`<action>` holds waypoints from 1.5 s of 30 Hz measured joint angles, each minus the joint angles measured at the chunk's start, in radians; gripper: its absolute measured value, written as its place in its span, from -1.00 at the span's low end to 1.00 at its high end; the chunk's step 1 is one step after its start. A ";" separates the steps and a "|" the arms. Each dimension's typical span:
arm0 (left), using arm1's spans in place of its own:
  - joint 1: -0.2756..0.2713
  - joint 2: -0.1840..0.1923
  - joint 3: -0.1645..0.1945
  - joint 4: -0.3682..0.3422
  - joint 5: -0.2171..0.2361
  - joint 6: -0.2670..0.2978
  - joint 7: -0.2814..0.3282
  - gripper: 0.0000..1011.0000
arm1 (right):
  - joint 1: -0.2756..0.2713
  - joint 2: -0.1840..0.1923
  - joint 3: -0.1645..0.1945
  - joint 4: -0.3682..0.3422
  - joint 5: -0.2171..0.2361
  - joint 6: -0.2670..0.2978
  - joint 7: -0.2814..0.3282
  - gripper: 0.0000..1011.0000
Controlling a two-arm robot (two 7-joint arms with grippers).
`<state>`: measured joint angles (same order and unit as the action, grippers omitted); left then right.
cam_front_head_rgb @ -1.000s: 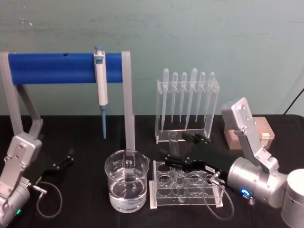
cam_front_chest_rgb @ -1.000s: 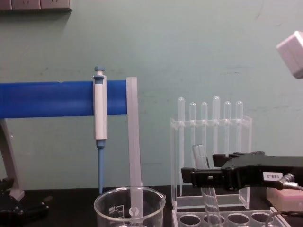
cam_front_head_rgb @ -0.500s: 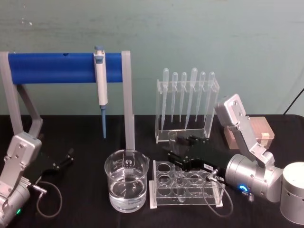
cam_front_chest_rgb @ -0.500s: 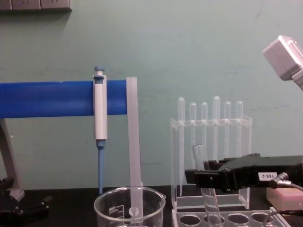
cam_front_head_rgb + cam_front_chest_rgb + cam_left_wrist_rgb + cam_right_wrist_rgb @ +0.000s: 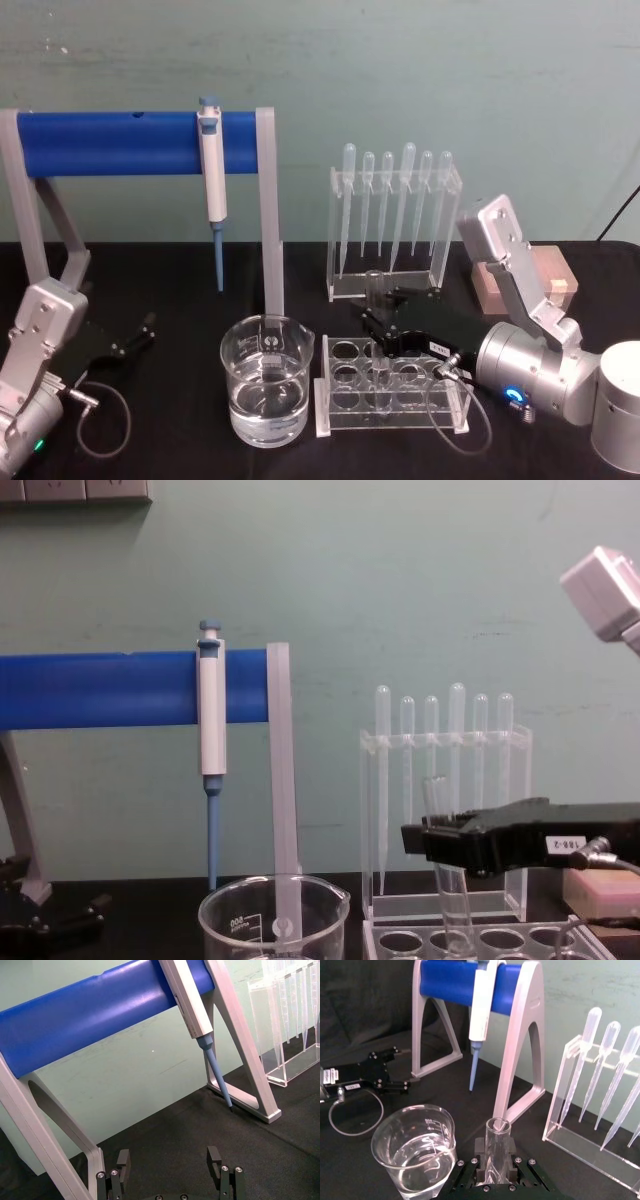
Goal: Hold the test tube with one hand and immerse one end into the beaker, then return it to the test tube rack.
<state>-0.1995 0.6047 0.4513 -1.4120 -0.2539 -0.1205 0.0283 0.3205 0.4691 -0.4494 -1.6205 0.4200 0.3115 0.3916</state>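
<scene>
Head view, so here's the deal: the right claw [image 5: 378, 320] is clamped tight around the test tube [image 5: 374, 292], gripping it a bit below the open rim. You can see it up close in the right wrist view, with the two black fingers [image 5: 479, 1154] squeezing the glass from both sides. The tube leans slightly in the chest view, and its lower end is down in the clear test tube rack [image 5: 446, 414], second column from the left as far as I can tell. Front or back row, no idea.

The beaker [image 5: 265, 385] sits just left of the rack, with liquid in the bottom. Behind the rack there's a pipette stand [image 5: 448, 230], and further left a pipettor [image 5: 212, 165] hangs on the blue holder [image 5: 110, 142].

The left claw [image 5: 169, 1160] hangs parked above the black desk [image 5: 180, 300], way over on the left, fingers spread apart with nothing between them.
</scene>
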 joint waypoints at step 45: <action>0.000 0.000 0.000 0.000 0.000 0.000 0.000 0.98 | -0.047 0.018 0.060 -0.237 0.044 -0.064 -0.042 -0.54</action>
<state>-0.1995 0.6047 0.4514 -1.4120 -0.2539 -0.1205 0.0283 0.2730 0.4873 -0.3893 -1.8578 0.4635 0.2477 0.3495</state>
